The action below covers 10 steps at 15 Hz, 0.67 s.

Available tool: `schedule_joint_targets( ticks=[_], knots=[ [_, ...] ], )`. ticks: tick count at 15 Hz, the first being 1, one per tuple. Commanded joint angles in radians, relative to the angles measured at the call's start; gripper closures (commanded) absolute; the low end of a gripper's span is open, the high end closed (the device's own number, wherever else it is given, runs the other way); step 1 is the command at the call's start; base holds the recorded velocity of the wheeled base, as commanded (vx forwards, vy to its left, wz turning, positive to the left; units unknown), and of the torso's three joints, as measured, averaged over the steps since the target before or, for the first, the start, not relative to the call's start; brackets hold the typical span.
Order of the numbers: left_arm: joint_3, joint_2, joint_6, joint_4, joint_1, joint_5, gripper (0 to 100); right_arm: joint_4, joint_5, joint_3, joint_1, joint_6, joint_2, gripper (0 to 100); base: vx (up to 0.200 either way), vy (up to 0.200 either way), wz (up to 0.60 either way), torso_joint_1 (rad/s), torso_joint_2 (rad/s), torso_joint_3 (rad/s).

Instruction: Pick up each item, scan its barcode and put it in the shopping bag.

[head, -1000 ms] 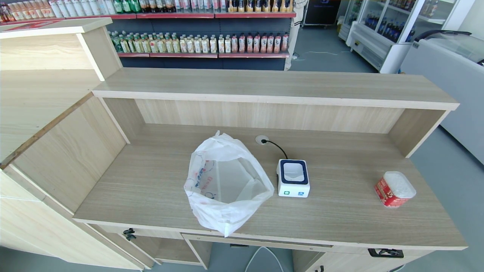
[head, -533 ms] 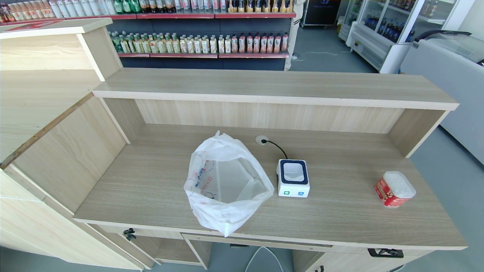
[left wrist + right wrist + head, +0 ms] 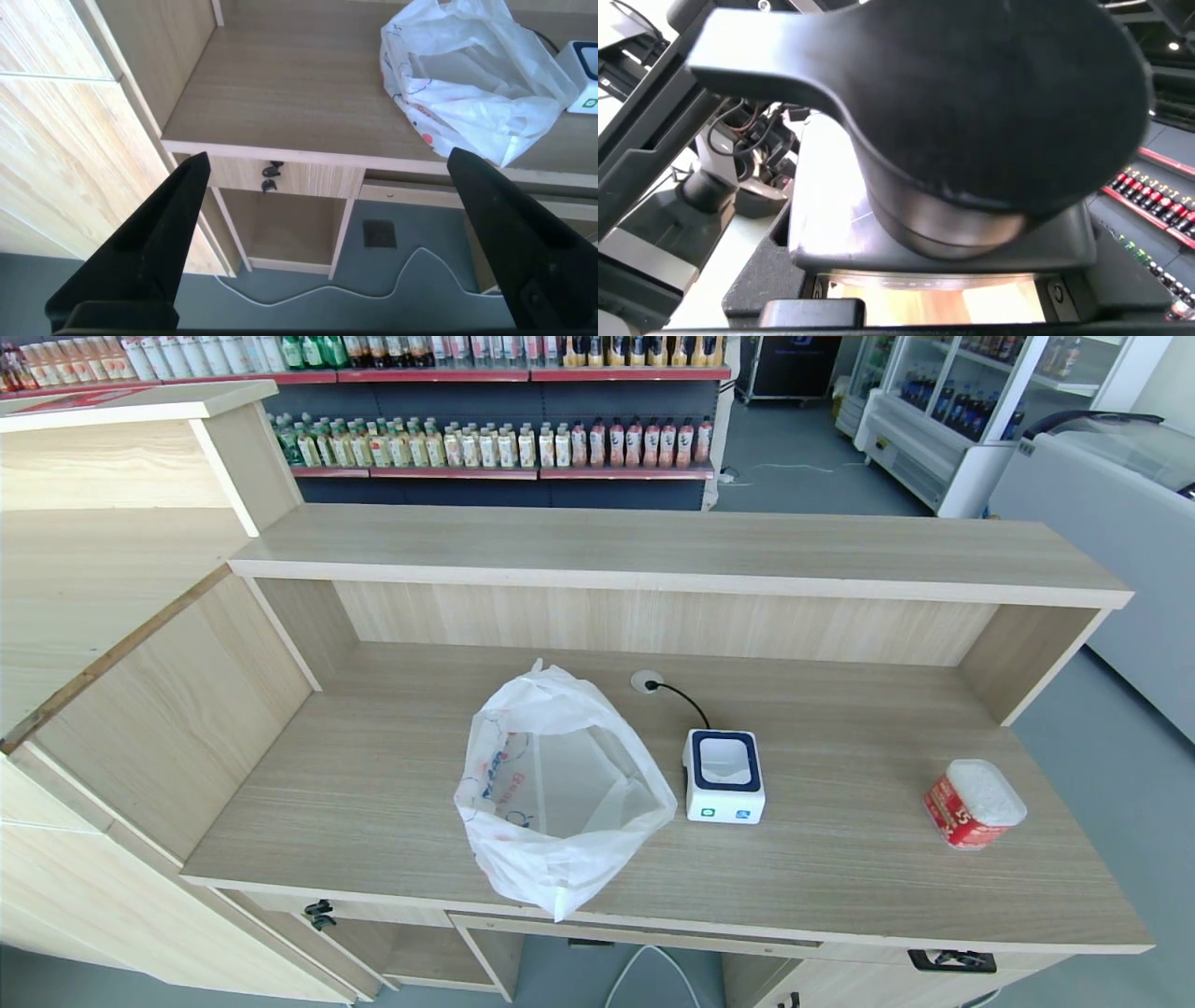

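Slumped mouth-open on the pale wood-grain laminate counter (image 3: 373, 784): a thin, crinkled white plastic shopping bag (image 3: 560, 803). Just beside it, on its right: a boxy white barcode scanner with a dark-framed glass window (image 3: 724, 775), with a black cable (image 3: 686, 702) at its back. Well apart, near the counter's right end: a red cylindrical tub with a frosted white lid (image 3: 974, 803), tilted. Out before the counter's front edge: the left gripper (image 3: 327, 161), matte black tapered jaws spread wide, grasping nothing, touching nothing. As for the right gripper: cannot tell.
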Motion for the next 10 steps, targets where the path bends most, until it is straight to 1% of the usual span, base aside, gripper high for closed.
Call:
schedule_joint_targets(
  ticks=[1, 7, 10],
  knots=[
    [0.000, 0.000, 0.000, 0.000, 0.000, 0.000, 0, -0.001, 0.000, -0.008, -0.001, -0.001, 0.019, 100, 0.000, 0.000, 0.00, 0.000, 0.00, 0.000],
    [0.000, 0.000, 0.000, 0.000, 0.000, 0.000, 0, -0.009, -0.001, -0.006, 0.001, -0.014, 0.067, 100, 0.000, 0.000, 0.00, 0.000, 0.00, 0.000],
    [0.000, 0.000, 0.000, 0.000, 0.000, 0.000, 0, -0.001, -0.003, -0.009, 0.001, -0.011, 0.034, 100, 0.000, 0.000, 0.00, 0.000, 0.00, 0.000]
  ],
)
